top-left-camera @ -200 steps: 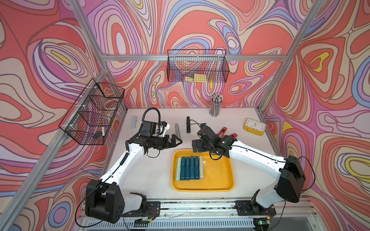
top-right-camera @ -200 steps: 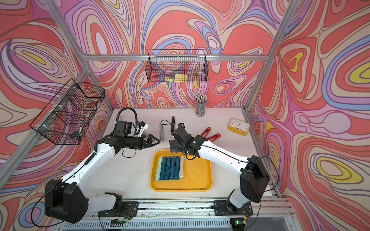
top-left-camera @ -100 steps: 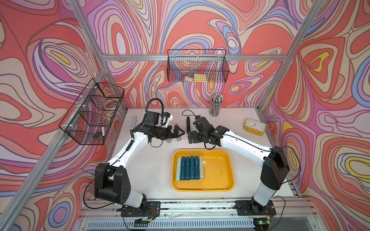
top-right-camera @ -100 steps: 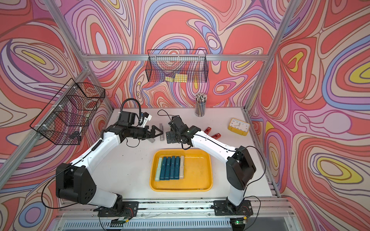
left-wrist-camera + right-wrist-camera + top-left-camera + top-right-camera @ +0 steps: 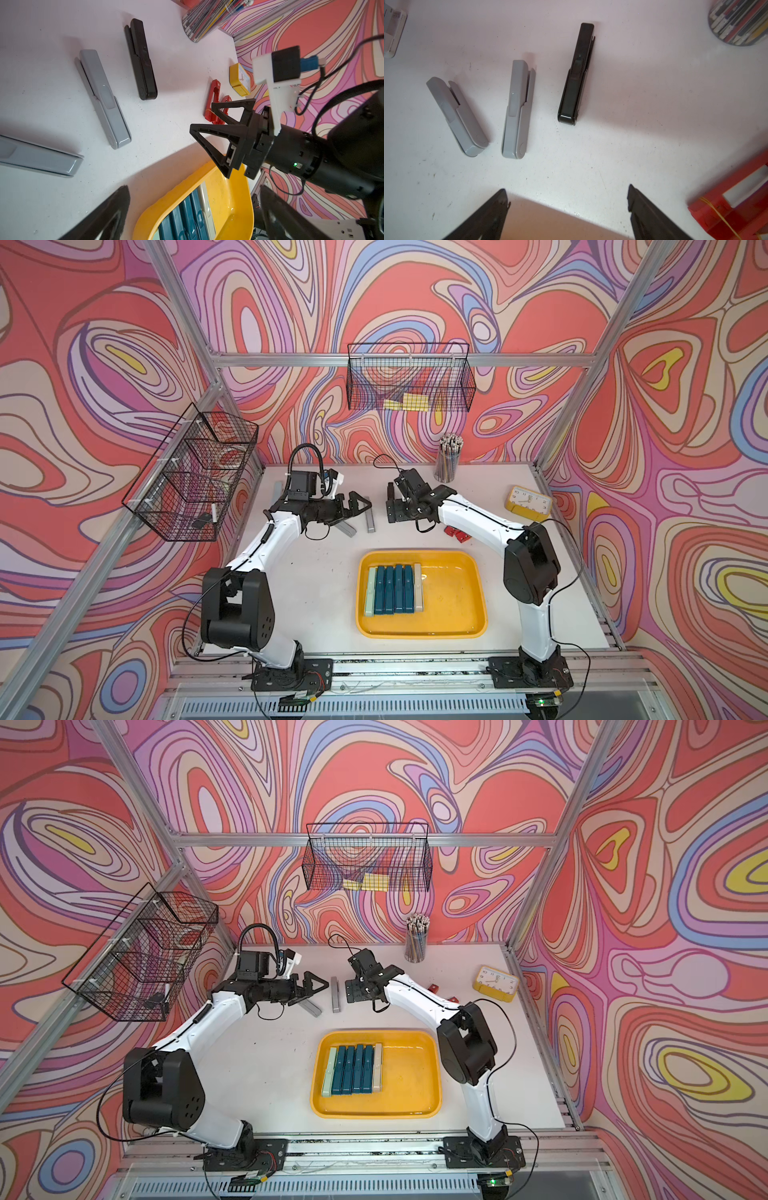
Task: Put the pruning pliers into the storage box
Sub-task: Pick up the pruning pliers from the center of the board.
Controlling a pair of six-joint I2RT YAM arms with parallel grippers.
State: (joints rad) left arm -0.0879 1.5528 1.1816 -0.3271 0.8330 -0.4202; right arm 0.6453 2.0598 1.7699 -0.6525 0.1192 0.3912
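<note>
Storage box: sits flat on white table; holds six pruning pliers side by side, packed into the half nearer the left arm (pale green, four teal, beige)

Outside the box, all on the table past its far rim:
- grey pliers A: flat, roughly square to the rim
- grey pliers B: just beside A, angled, partly under left gripper in both top views
- black pliers: next to A on the other side, mostly hidden under right gripper from above, plain in both wrist views
- red pliers: near the box's far right corner, partly under right forearm
- grey pliers C: well off past the far left corner, beside left arm

Left gripper: hovers past the far rim above B; pincer wide apart, nothing between the fingers, no contact in left wrist view

Right gripper: hovers past the far rim, close to left gripper, not touching it; pincer apart, empty; black pliers ahead of the tips, untouched

Yellow clock and pencil cup: farther back, past the box's far right corner
</note>
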